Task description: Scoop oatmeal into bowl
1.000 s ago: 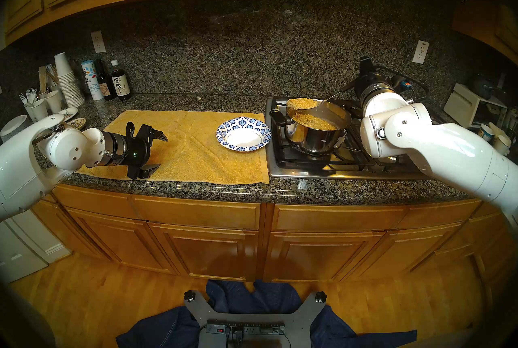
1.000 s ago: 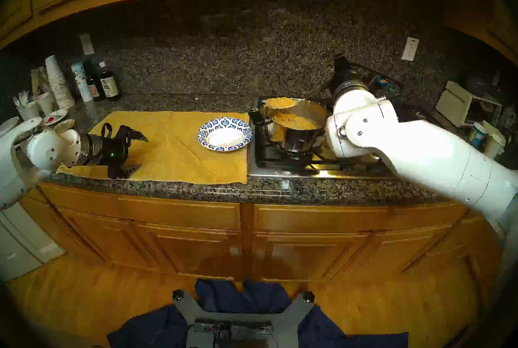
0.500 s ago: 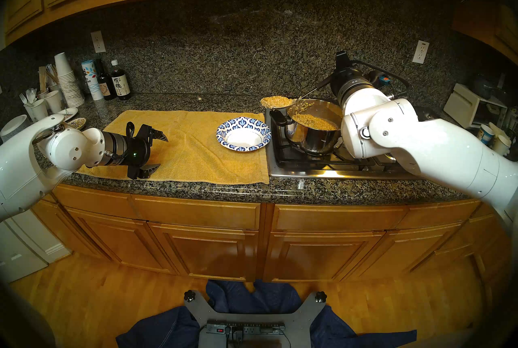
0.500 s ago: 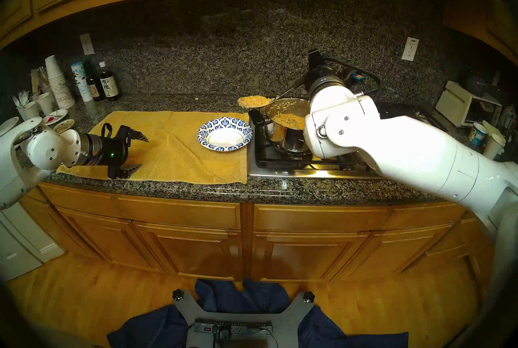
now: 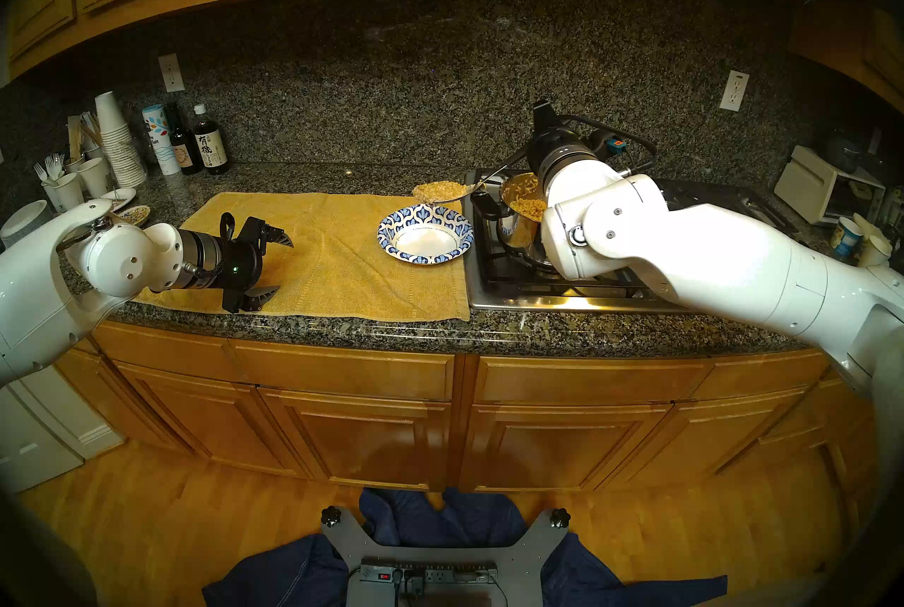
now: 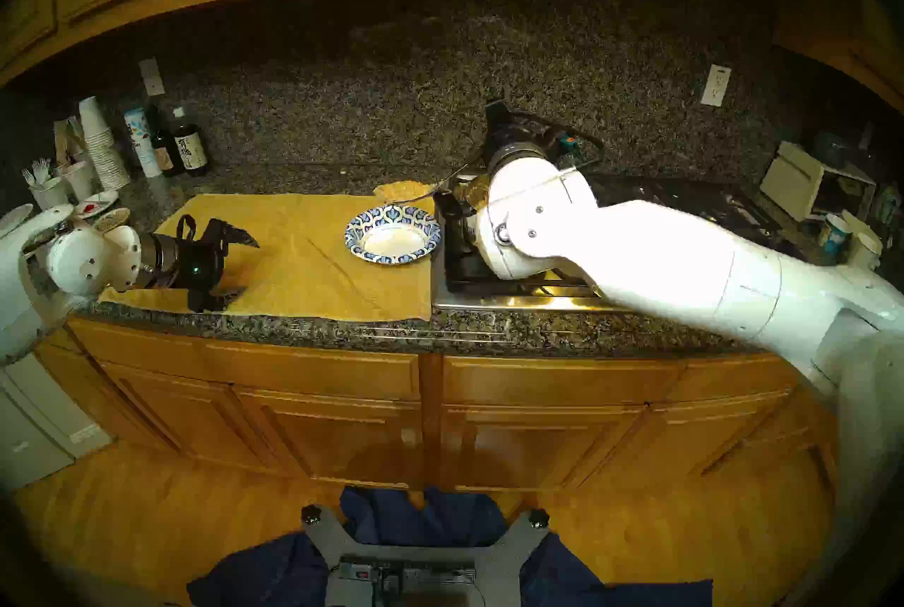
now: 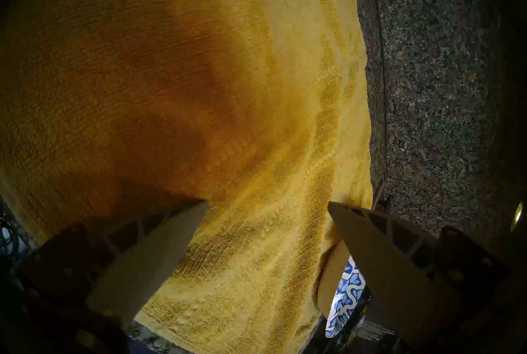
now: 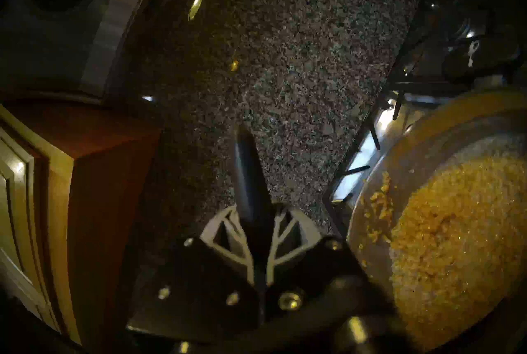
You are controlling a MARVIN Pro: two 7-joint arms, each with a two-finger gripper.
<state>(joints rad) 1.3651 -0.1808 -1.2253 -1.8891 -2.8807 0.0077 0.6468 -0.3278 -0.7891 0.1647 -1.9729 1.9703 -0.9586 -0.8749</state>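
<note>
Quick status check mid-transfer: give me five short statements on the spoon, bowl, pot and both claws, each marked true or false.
1. The spoon carries a heap of oatmeal. True.
2. The bowl already holds oatmeal. False: its white centre is bare.
3. The right claw is shut on the spoon's handle. True.
4. The left claw grips the bowl. False: it is open over the yellow towel, holding nothing.
5. The pot sits on the towel. False: it stands on the stove.
</note>
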